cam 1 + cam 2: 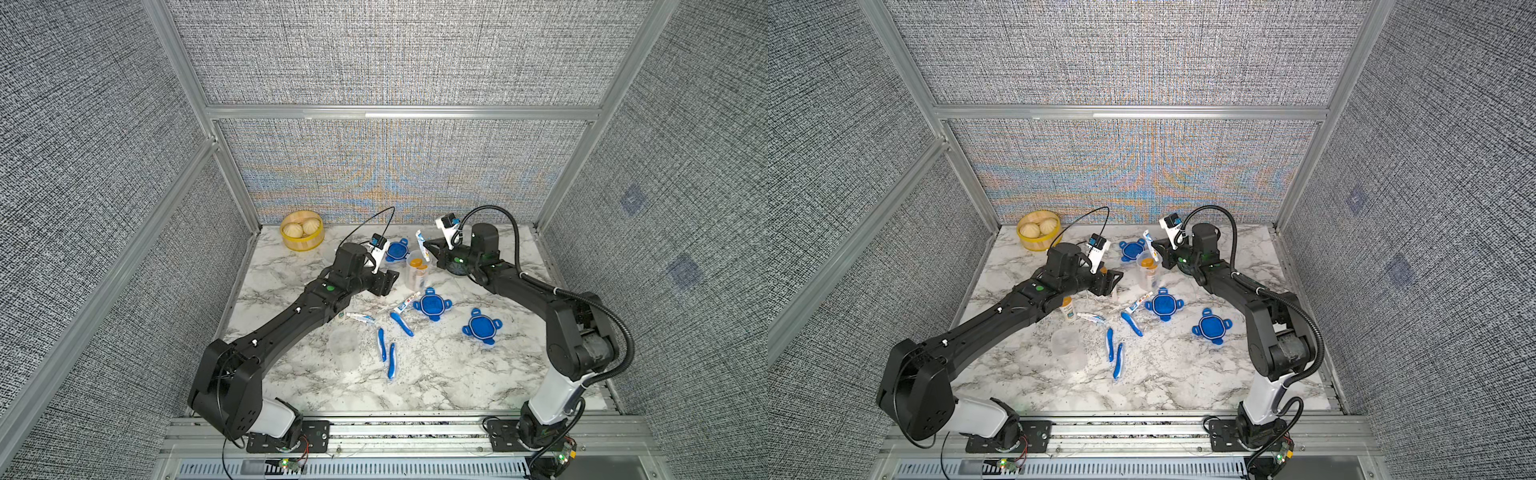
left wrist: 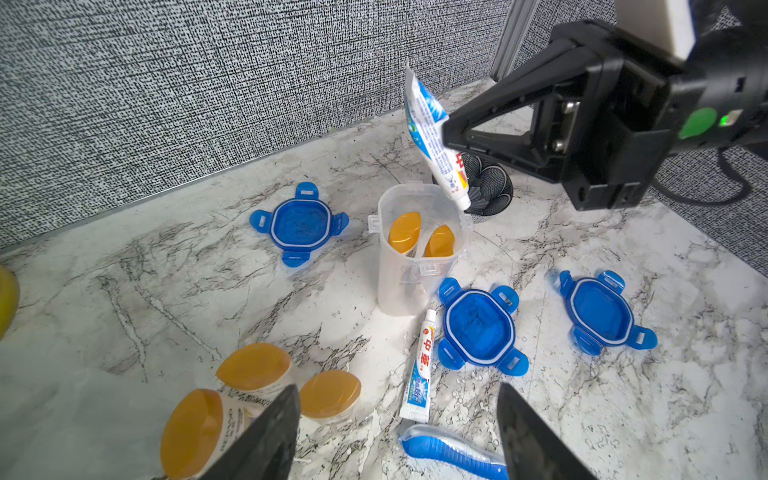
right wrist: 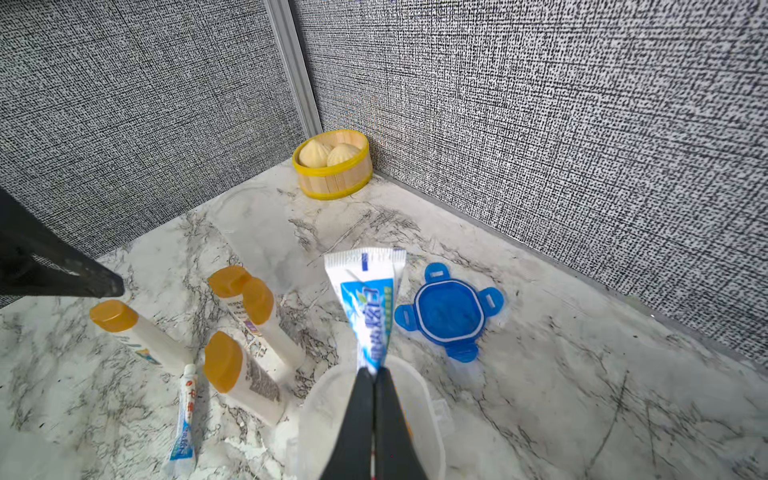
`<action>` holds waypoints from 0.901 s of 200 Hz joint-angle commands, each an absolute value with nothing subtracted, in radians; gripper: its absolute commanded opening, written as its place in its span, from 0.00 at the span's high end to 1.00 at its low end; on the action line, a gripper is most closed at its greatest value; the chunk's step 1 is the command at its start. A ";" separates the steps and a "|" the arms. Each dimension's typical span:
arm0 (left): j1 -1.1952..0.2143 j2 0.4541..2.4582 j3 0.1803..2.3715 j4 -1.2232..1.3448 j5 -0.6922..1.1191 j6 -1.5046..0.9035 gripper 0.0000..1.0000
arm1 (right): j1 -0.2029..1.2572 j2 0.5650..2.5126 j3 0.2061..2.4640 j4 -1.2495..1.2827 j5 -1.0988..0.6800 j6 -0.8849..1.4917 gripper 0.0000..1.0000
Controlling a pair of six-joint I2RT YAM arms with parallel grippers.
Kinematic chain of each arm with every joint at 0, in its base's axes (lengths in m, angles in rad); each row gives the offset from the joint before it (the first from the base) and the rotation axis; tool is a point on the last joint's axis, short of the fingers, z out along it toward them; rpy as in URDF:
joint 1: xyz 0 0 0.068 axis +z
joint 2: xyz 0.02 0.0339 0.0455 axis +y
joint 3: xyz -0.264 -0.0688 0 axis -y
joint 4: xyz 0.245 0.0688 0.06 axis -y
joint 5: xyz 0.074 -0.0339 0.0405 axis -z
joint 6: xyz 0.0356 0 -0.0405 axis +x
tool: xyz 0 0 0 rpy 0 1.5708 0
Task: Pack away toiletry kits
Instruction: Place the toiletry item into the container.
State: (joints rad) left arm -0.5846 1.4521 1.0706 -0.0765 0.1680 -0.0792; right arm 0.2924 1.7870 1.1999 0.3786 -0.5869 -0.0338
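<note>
Held toothpaste tube [image 3: 365, 307]: white, blue print, red "中" near cap, rest unreadable. Pinched between closed fingers of right gripper [image 3: 374, 371], cap down, just over rim of clear cup [image 2: 419, 249] with two orange-capped bottles [image 2: 405, 232]. Fingers of left gripper [image 2: 397, 390] wide apart, empty.

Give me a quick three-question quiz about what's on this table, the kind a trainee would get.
1. True or false: the right fingers grip a toothbrush.
2. How many bottles stand in the cup? A one, B two, C four.
3. Fill in: the left fingers stand ___ and hold nothing.

Key
1. False: they grip a tube, held over the cup.
2. B
3. open
</note>
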 commanded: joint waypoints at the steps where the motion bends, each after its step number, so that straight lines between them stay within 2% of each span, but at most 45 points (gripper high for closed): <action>1: -0.581 1.455 1.069 -0.041 0.179 -0.084 0.27 | 0.289 1.807 1.203 0.427 -0.612 -0.057 1.00; 65: -0.581 1.463 1.083 -0.051 0.179 -0.086 0.27 | 0.278 1.880 1.191 0.496 -0.635 -0.096 1.00; 83: -0.581 1.467 1.086 -0.051 0.178 -0.087 0.27 | 0.277 1.882 1.189 0.495 -0.628 -0.114 0.93; 98: -0.581 1.468 1.087 -0.051 0.175 -0.087 0.27 | 0.272 1.882 1.183 0.492 -0.627 -0.115 0.80; 116: -0.581 1.468 1.085 -0.049 0.170 -0.087 0.27 | 0.269 1.873 1.169 0.497 -0.630 -0.114 0.73; 157: -0.581 1.468 1.085 -0.051 0.169 -0.084 0.27 | 0.266 1.825 1.129 0.494 -0.632 -0.101 0.60; 180: -0.581 1.463 1.083 -0.052 0.166 -0.081 0.27 | 0.266 1.770 1.115 0.438 -0.610 -0.070 0.57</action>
